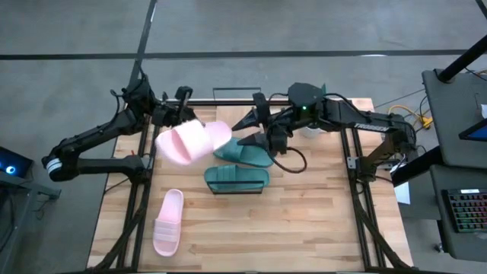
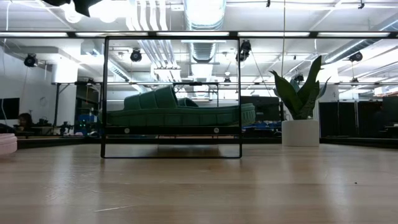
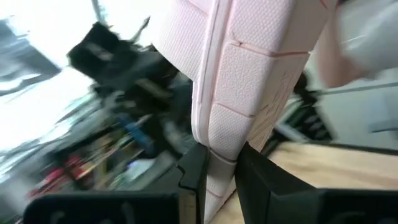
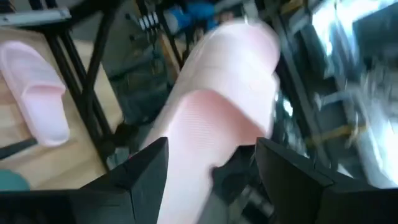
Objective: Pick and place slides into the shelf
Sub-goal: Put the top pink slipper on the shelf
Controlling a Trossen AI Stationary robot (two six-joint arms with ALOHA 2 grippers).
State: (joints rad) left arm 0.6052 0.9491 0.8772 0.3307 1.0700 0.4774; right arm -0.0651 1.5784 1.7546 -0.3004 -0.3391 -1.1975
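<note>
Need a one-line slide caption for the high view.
Left claw lifts a pink slide near the right claw; two teal slides and another pink slide wait.

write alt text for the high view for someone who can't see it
Seen from above, the left gripper holds a pale pink slide above the wooden table. The right gripper hangs beside it over two dark teal slides. A second pink slide lies nearer the front edge.

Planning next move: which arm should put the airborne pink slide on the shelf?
Left. Its pincer is shut on the raised pink slide near the shelf. The right pincer is open, holding nothing.
</note>
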